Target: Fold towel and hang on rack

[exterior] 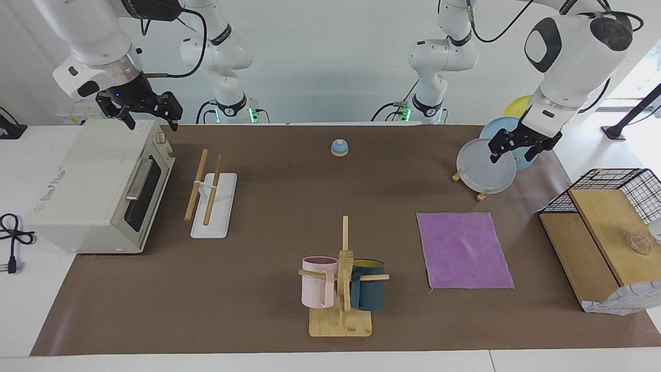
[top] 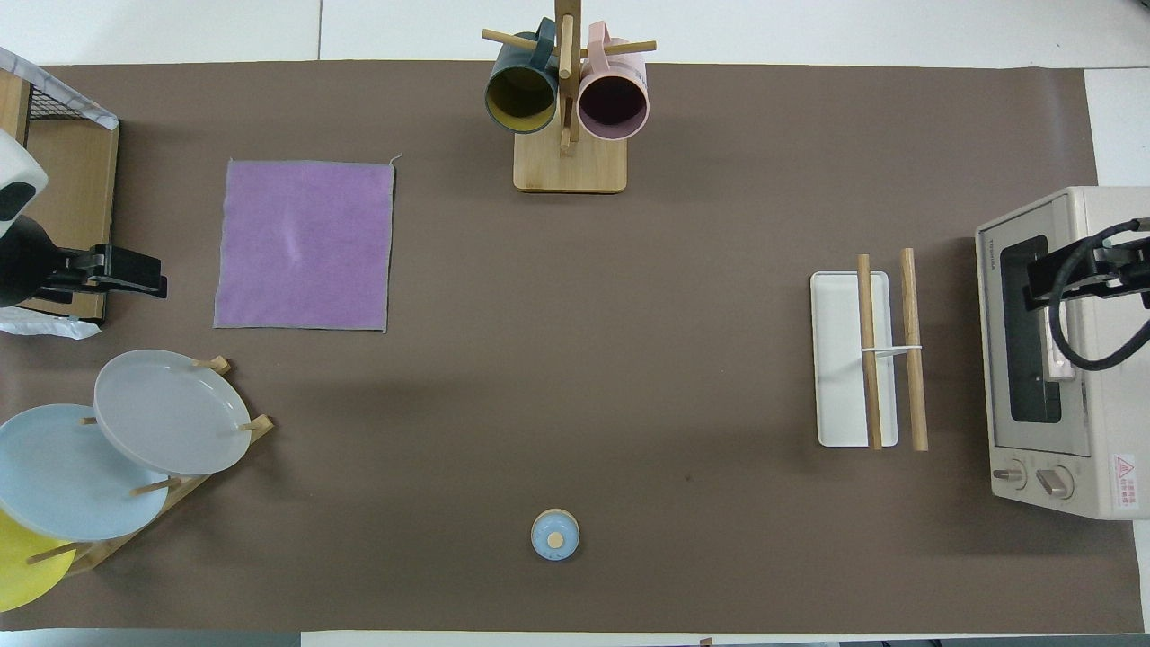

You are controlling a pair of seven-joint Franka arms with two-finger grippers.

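Towel point(exterior: 463, 250) flat, unfolded, purple face up, lower right of facing view; rack point(exterior: 210, 191) left of centre, well apart. Left hand point(exterior: 521, 146) near plates, right hand point(exterior: 140, 109) over toaster oven, both fingers apart. Pinch one towel edge low, fold squarely.

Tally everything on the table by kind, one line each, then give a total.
Towel: 1
Rack: 1
Mug tree: 1
Mugs: 2, pink and teal
Plate stand: 1
Plates: 3, grey, light blue, yellow
Toaster oven: 1
Bell: 1
Wire basket: 1
Total: 12
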